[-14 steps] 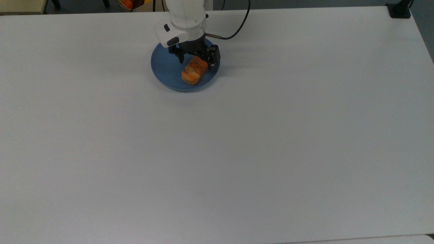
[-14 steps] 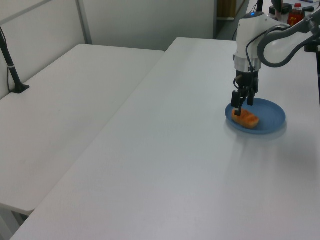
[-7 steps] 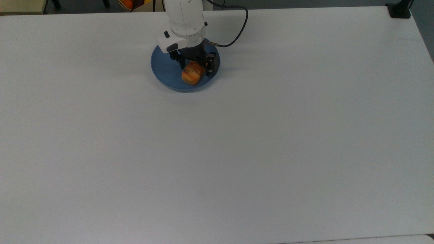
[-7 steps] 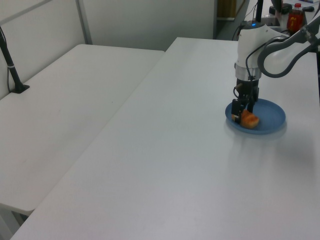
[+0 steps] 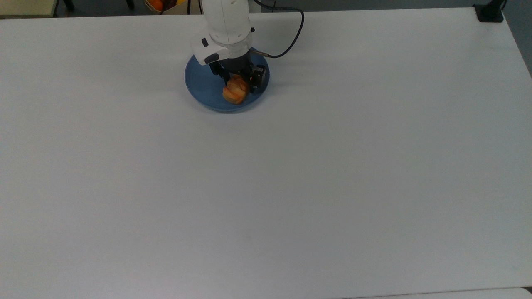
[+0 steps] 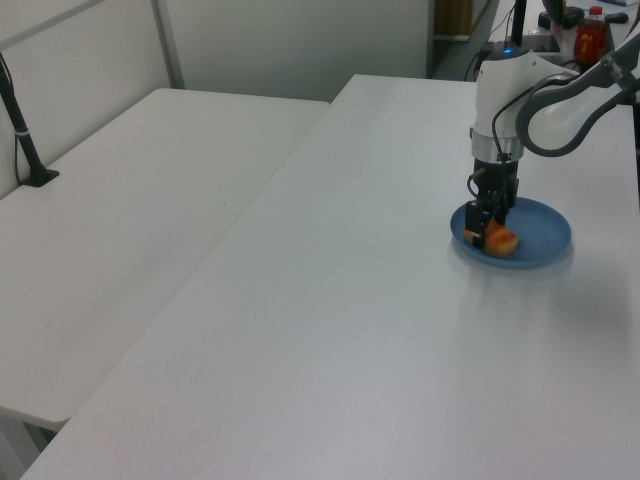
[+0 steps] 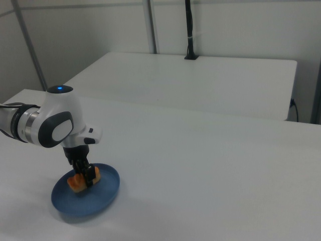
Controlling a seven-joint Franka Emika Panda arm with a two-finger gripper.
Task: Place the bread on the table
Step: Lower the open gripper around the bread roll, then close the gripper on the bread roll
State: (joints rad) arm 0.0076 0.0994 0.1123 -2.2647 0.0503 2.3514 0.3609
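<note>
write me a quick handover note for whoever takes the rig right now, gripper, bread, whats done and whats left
Gripper: down on the blue plate, one finger on each side of the bread. Whether it has clamped yet cannot be told from these views.
Bread: on the plate near the arm's end of the table, sitting toward the plate's side that faces the open tabletop in the top view.
Done: gripper placed around the bread.
Left: confirm the grip, lift the bread off the plate, set it down on bare tabletop, release.
</note>
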